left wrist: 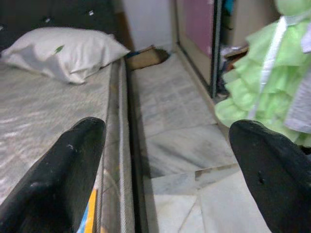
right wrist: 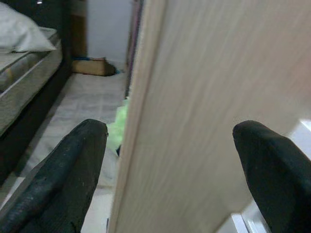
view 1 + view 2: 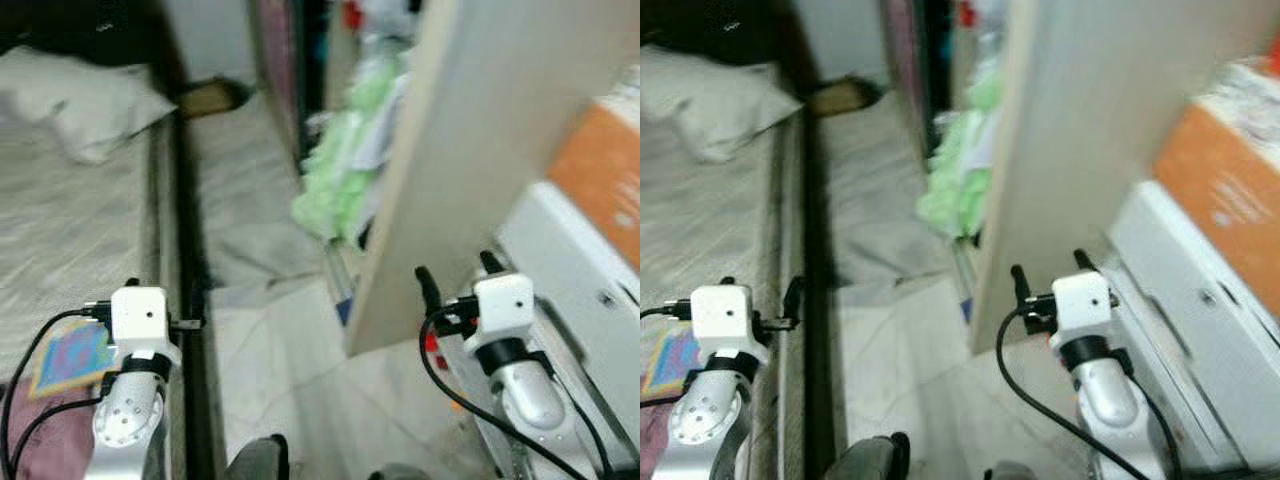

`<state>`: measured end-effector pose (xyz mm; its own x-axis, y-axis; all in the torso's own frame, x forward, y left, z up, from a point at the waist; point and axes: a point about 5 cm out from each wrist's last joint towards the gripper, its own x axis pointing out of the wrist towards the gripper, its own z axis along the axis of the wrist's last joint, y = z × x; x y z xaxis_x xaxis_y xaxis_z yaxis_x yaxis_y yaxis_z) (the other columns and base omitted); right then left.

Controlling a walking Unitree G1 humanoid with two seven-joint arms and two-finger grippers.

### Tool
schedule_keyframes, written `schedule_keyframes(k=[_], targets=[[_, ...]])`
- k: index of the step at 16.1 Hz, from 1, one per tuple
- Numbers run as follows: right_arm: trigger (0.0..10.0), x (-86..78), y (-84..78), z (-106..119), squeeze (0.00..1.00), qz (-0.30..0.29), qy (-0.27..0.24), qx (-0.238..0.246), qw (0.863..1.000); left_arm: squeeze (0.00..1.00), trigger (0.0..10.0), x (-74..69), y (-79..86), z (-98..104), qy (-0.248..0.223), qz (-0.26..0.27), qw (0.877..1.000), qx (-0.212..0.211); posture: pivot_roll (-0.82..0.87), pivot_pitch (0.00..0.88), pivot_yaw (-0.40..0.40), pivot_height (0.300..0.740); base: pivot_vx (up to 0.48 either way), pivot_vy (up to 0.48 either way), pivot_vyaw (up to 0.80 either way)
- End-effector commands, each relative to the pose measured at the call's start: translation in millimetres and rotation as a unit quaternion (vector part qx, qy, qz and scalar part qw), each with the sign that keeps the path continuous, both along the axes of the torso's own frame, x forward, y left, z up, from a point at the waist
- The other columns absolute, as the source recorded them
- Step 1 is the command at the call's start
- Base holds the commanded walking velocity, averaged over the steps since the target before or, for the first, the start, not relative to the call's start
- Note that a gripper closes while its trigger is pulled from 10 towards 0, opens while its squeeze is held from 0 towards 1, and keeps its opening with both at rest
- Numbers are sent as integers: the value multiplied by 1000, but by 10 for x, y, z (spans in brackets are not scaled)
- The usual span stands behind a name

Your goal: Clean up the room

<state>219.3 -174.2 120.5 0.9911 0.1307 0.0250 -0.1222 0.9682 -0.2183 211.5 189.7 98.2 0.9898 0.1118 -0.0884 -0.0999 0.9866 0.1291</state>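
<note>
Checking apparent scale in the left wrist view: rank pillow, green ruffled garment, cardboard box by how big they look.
1. Pillow and green ruffled garment: look much alike in area. The garment is cut off by the frame edge and sits nearer the camera, so I won't rank them.
2. Cardboard box: clearly smallest, farthest back.

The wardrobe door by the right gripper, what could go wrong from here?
The open right gripper faces the wooden door panel closely, so moving forward could knock it. The green dress hangs out of the open wardrobe over the narrow aisle beside the bed and could snag the robot.
</note>
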Motion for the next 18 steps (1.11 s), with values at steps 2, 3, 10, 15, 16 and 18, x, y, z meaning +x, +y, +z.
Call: schedule_keyframes(k=[2, 3, 10, 15, 16, 18], targets=[[10000, 8, 5, -9, 0, 5, 1, 5, 1000, 0, 10000, -16, 13, 3, 2, 3, 1000, -7, -64, 106, -16, 740, 0, 0, 800], [10000, 15, 4, -6, 0, 6, 1, 5, 1000, 0, 10000, -12, 11, 11, -3, 0, 1000, 3, -63, 103, -17, 740, 0, 0, 800], [10000, 22, 40, -25, 0, 26, 7, 12, 1000, 0, 10000, -19, 29, -27, 3, 13, 1000, 3, -65, 88, -13, 740, 0, 0, 800], [10000, 28, 84, -33, 0, 51, 10, 19, 998, 0, 10000, 7, 24, -20, -2, 2, 1000, 8, -66, 86, -13, 740, 0, 0, 800], [10000, 42, 86, -21, 0, 51, 7, 20, 998, 0, 10000, 13, 22, -16, -2, 1, 1000, 7, -66, 89, -13, 740, 0, 0, 800], [10000, 84, 100, 36, 0, 56, -12, 11, 998, 0, 10000, 44, 29, -2, -6, -2, 1000, 6, -72, 93, -3, 740, 0, 0, 800]])
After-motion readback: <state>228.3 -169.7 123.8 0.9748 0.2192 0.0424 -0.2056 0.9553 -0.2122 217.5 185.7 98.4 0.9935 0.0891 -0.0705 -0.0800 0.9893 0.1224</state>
